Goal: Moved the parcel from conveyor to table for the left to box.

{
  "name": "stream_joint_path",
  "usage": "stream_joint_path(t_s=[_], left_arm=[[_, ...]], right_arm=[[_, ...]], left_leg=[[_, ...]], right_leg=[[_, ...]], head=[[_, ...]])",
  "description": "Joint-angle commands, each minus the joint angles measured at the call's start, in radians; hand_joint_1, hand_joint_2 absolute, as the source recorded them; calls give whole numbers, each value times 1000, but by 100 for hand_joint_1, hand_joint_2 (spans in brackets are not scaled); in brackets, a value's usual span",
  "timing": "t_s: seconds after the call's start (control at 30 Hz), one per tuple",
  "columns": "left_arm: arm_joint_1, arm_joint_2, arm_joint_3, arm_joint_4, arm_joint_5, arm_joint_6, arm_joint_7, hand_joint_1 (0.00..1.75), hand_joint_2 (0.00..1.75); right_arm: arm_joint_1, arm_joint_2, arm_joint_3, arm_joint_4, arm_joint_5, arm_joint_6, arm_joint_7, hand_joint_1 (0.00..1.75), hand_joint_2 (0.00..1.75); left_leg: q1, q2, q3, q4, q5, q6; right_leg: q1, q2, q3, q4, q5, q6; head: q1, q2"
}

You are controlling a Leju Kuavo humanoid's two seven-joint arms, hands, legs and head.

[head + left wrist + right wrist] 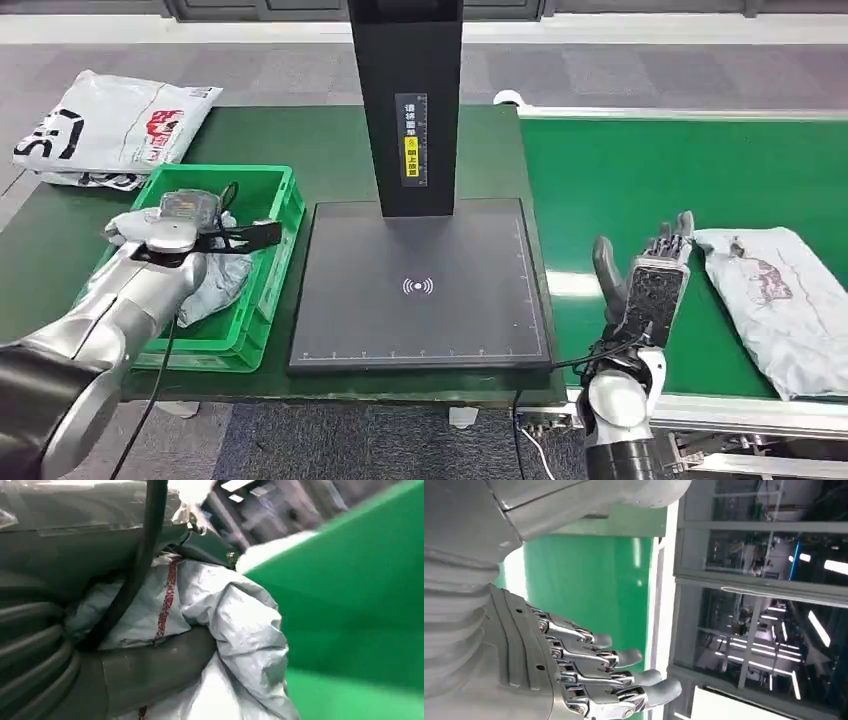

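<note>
At lower left of the head view, left hand: the robot's left hand (pixel 165 235) hangs over the green plastic crate (pixel 268 185) and grasps a crumpled grey plastic parcel (pixel 215 285) that sags inside the crate.
Left wrist view: the thick grey thumb (pixel 150 667) presses against the same grey parcel (pixel 235 625), which bears a red stripe; the green crate wall (pixel 360 590) stands just beside it.
Right hand: at lower right of the head view, the right hand (pixel 650 280) is raised upright over the green conveyor belt (pixel 640 170), its fingers (pixel 624 675) released, straight and holding nothing.
Second parcel: a grey printed plastic mailer bag (pixel 780 300) lies flat on the belt at right, near the right hand but apart from it.
Centre: a black flat scanning platform (pixel 420 290) with a black upright post (pixel 405 100) sits on the dark green table (pixel 300 135).
Upper left: a white printed plastic bag (pixel 110 130) lies at the table's corner.
</note>
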Motion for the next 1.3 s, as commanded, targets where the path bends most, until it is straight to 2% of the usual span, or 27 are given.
stream_joint_path(t_s=[0.03, 0.2, 0.23, 0.33, 0.37, 0.4, 0.43, 0.57, 0.7, 0.73, 0.8, 0.83, 1.03, 1.13, 1.17, 1.2, 1.23, 1.27, 1.3], left_arm=[[-8, -76, 201, 52, 69, 11, -83, 159, 175], [-9, -73, 202, 52, 69, 11, -83, 159, 175], [-6, -82, 249, 45, 111, 31, -105, 0, 175], [-22, -94, 315, 29, 163, 194, -94, 0, 175], [-28, -99, 378, 9, 221, 326, -124, 0, 175], [-35, -102, 419, -2, 260, 398, -154, 0, 175], [-41, -101, 453, -10, 290, 479, -188, 0, 0], [-58, -112, 614, -51, 487, 676, -415, 0, 0], [-73, -131, 633, -99, 507, 779, -495, 0, 0], [-66, -146, 653, -141, 458, 779, -483, 0, 0], [-51, -163, 662, -212, 318, 779, -436, 0, 0], [-51, -166, 668, -214, 311, 779, -435, 0, 0], [-31, -171, 730, -210, 178, 779, -419, 0, 0], [19, -196, 722, -332, 47, 779, -436, 0, 0], [16, -214, 737, -314, 86, 779, -497, 0, 0], [-2, -242, 742, -244, 158, 779, -612, 0, 0], [-21, -301, 759, -160, 333, 705, -798, 0, 0], [-22, -305, 748, -140, 349, 718, -807, 0, 0], [-22, -305, 748, -140, 349, 718, -807, 0, 0]], right_arm=[[-9, -18, -72, 9, -5, 6, 1, 0, 175], [-10, -17, -72, 9, -5, 6, 1, 0, 175], [-7, -15, -74, 3, -4, 4, 1, 0, 175], [-5, -17, -74, -6, 10, 9, 17, 0, 175], [-8, -17, -70, -4, 25, 15, 32, 0, 175], [-11, -18, -68, 2, 28, 23, 43, 0, 175], [-19, -19, -63, 15, 35, 22, 46, 0, 175], [-53, -41, -23, 102, 41, 8, 48, 0, 175], [-89, -35, -15, 147, 68, -18, 73, 0, 175], [-91, -36, -14, 150, 70, -21, 78, 0, 0], [-89, -42, -12, 167, 67, -25, 81, 0, 0], [-88, -42, -11, 170, 66, -27, 79, 0, 175], [-91, -40, -7, 191, 52, -40, 65, 0, 175], [-91, -36, -16, 185, 73, -50, 83, 0, 175], [-90, -36, -24, 185, 83, -55, 90, 0, 175], [-89, -43, -39, 191, 115, -78, 104, 0, 175], [-97, -56, -69, 211, 183, -113, 138, 0, 175], [-100, -57, -78, 216, 182, -109, 137, 0, 175], [-100, -57, -78, 216, 182, -109, 137, 0, 175]], left_leg=[[0, -5, 2, -1, 0, 2], [1, -2, 2, -1, -1, 2], [0, -2, 2, -1, 0, 1], [1, -3, 0, 0, 0, 1], [0, -4, 1, 0, 0, 1], [1, -3, 2, -1, 0, 2], [1, -4, -1, 0, 0, 2], [2, -1, -1, 1, -1, 2], [2, 0, 1, 0, 0, 1], [2, 0, -1, 1, 0, 1], [2, -2, 0, 0, 0, 2], [2, -2, -1, 1, 0, 1], [1, -1, 1, -1, 0, 1], [1, 0, 1, -1, 0, 1], [1, 0, 2, -2, -1, 1], [1, 0, 1, -1, 0, 1], [1, -3, 1, -1, 0, 1], [1, -3, 0, -1, 0, 1], [1, -10, 1, -2, 1, 2]], right_leg=[[0, -3, 4, -2, -1, 1], [0, -1, 4, -2, -1, 1], [0, -1, 3, -2, -1, 1], [0, -2, 2, -1, -1, 1], [0, -2, 2, -1, -1, 1], [0, -2, 3, -2, -1, 1], [1, -3, 2, -1, -1, 1], [2, 0, 1, -1, 0, 1], [1, 1, 2, -2, 0, 1], [1, 0, 0, -1, 1, 0], [2, -1, 2, -2, 0, 1], [2, -2, 0, -1, 0, 1], [1, 0, 2, -2, 0, 1], [0, 1, 2, -2, 0, 1], [1, 2, 3, -3, 0, 1], [0, 0, 1, -1, 0, 0], [1, -3, 3, -2, 0, 1], [0, -3, 1, -1, 0, 0], [1, -8, 5, -3, -1, 1]], head=[[0, 0], [0, 0], [0, 0], [0, 0], [0, 0], [0, 0], [0, 0], [0, 0], [0, 0], [0, 0], [0, 0], [0, 0], [0, 0], [0, 0], [0, 0], [0, 0], [0, 0], [0, 0], [0, 0]])
